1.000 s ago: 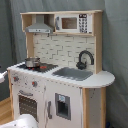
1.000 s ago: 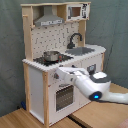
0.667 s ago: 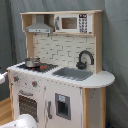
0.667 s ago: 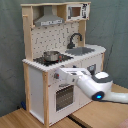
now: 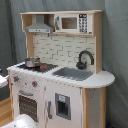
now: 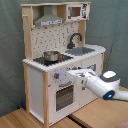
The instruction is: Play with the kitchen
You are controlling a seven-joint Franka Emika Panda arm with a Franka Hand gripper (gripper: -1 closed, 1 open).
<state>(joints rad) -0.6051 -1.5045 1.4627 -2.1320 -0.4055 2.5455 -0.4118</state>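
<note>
Toy kitchen (image 6: 60, 65), rigid, heavy wood; likely movable parts: front knobs (image 6: 58, 76) and oven door (image 6: 64, 96). Gripper (image 6: 70, 75) at knobs; jaws' state cannot be told.

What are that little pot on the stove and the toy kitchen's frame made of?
The pot looks like shiny metal: silver-grey with bright reflections. The kitchen seems to be painted white board with light bare-wood side posts, pale tan and matte; the grain is too faint to confirm.
</note>
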